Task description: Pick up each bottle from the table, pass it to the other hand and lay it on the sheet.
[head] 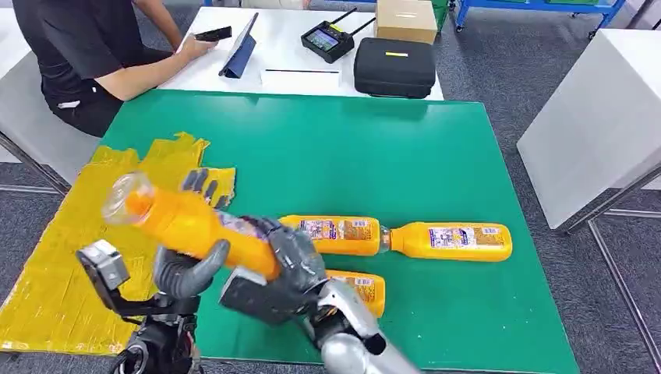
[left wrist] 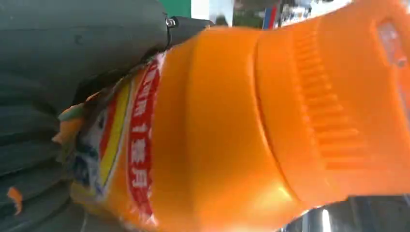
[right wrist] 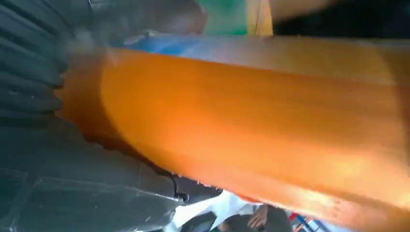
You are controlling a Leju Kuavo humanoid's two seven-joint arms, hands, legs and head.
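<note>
Both hands gripping bottle mid-handover beside sheet: right hand, left hand. Early release risks dropping it.

On the held bottle, seen close in the left wrist view, the label carries a red band with white characters; the digit "1" can be made out among them, and the rest are too blurred and turned to read. In the head view the three bottles lying on the bench bear white and coloured labels with print too small to read. The handheld device has a lit screen, not legible.
</note>
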